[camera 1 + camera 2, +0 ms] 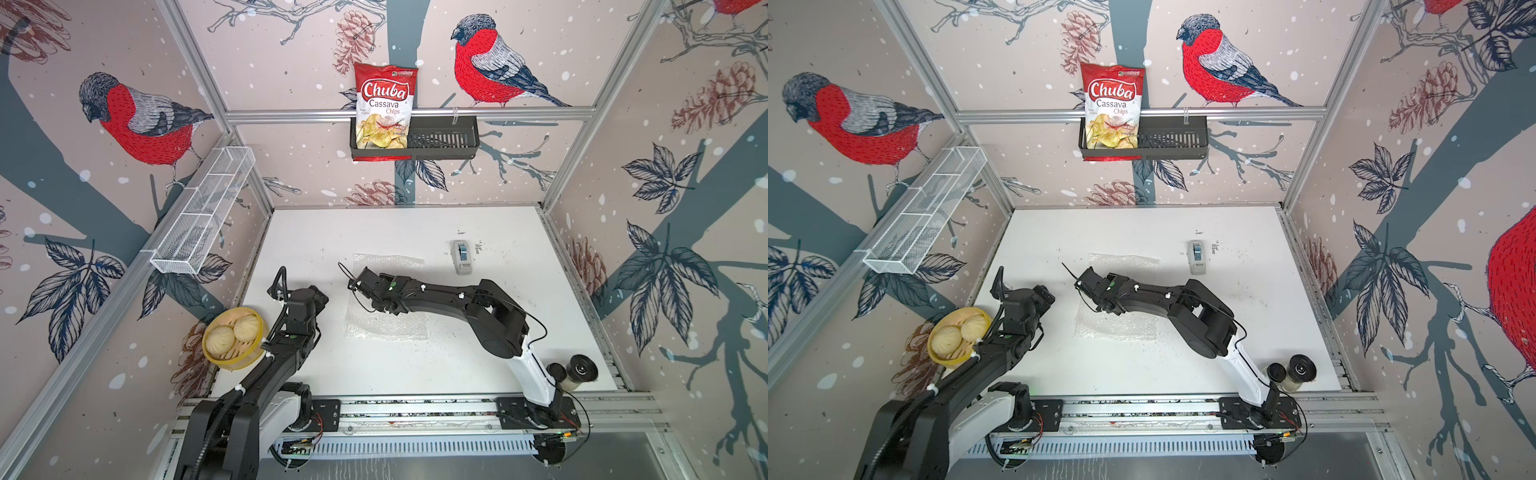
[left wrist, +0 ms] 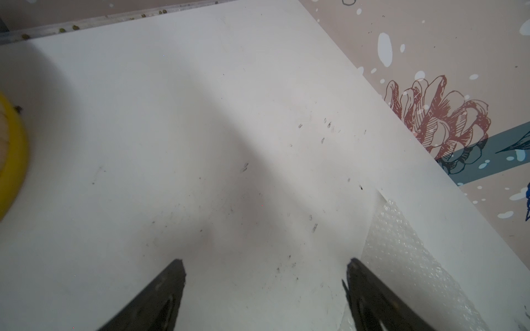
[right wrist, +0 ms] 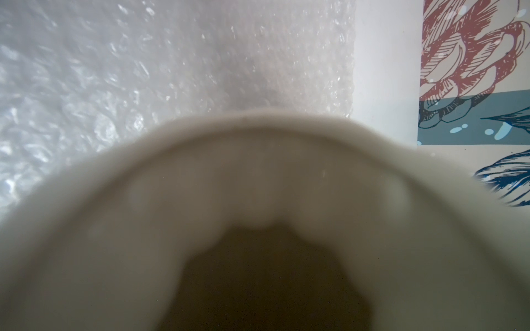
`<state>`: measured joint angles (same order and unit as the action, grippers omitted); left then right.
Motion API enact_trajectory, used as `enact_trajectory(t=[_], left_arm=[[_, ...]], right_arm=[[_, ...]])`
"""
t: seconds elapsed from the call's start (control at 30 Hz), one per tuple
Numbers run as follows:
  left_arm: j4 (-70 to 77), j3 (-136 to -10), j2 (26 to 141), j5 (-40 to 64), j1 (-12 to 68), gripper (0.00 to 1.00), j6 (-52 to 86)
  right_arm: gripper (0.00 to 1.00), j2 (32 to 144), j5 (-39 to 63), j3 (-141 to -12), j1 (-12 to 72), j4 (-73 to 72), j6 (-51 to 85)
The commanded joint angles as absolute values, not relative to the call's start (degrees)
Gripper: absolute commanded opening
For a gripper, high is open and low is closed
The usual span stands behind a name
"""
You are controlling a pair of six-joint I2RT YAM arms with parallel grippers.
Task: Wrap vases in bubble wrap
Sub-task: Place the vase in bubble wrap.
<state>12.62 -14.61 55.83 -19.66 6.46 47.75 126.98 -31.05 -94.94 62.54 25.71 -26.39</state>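
The bubble wrap [image 1: 390, 328] [image 1: 1121, 328] lies flat in the middle of the white table [image 1: 415, 232]. My right gripper [image 1: 356, 286] [image 1: 1082, 285] hovers over its left part. In the right wrist view a cream vase [image 3: 258, 177] fills the lower frame mouth-on and hides the fingers, with bubble wrap [image 3: 143, 71] behind it; the gripper is shut on this vase. My left gripper [image 2: 265, 262] stands open over bare table, the wrap's edge [image 2: 401, 252] beside one finger. Two more vases [image 1: 582, 368] [image 1: 1302, 368] stand at the front right, by the right arm's base.
A yellow steamer basket of buns [image 1: 232, 336] sits at the table's left edge beside the left arm. A grey tape dispenser [image 1: 462, 257] lies at the back right. On the walls hang a white wire basket [image 1: 203, 212] and a black basket with a chips bag [image 1: 384, 108].
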Motion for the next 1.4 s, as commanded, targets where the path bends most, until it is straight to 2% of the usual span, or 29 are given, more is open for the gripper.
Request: enact_trajectory(t=[0.0,0.27,0.5,0.63,0.83,0.93,1.17,1.37], left_arm=[[13.82,-12.83,52.98,-22.59,6.2,0.88,48.99],[14.7,-11.69,50.53,-22.85,6.15,0.87,48.46],[15.0,-12.04,51.68,-22.22,6.15,0.87,48.26],[15.29,-11.95,51.68,-22.17,6.15,0.87,48.08],[15.81,-11.9,51.85,-21.95,6.15,0.86,47.72],[15.86,-11.87,51.85,-21.85,6.17,0.86,47.65],[16.0,-11.87,51.7,-21.72,6.15,0.86,47.52],[15.83,-11.77,51.33,-22.13,6.15,0.86,47.54]], right_arm=[[0.57,127.2,-23.87,-94.71,61.82,23.4,-24.19],[0.74,128.52,-19.65,-94.62,61.16,22.15,-23.82],[0.73,129.48,-19.07,-95.31,61.23,22.85,-23.92],[0.78,127.15,-18.98,-94.46,60.64,22.93,-23.82],[0.79,124.48,-18.42,-92.27,59.08,23.39,-23.04],[0.77,124.15,-18.52,-90.31,58.81,22.25,-23.03],[0.59,124.1,-20.58,-89.21,58.62,20.23,-24.49],[0.53,121.31,-24.68,-87.7,59.71,18.43,-26.52]])
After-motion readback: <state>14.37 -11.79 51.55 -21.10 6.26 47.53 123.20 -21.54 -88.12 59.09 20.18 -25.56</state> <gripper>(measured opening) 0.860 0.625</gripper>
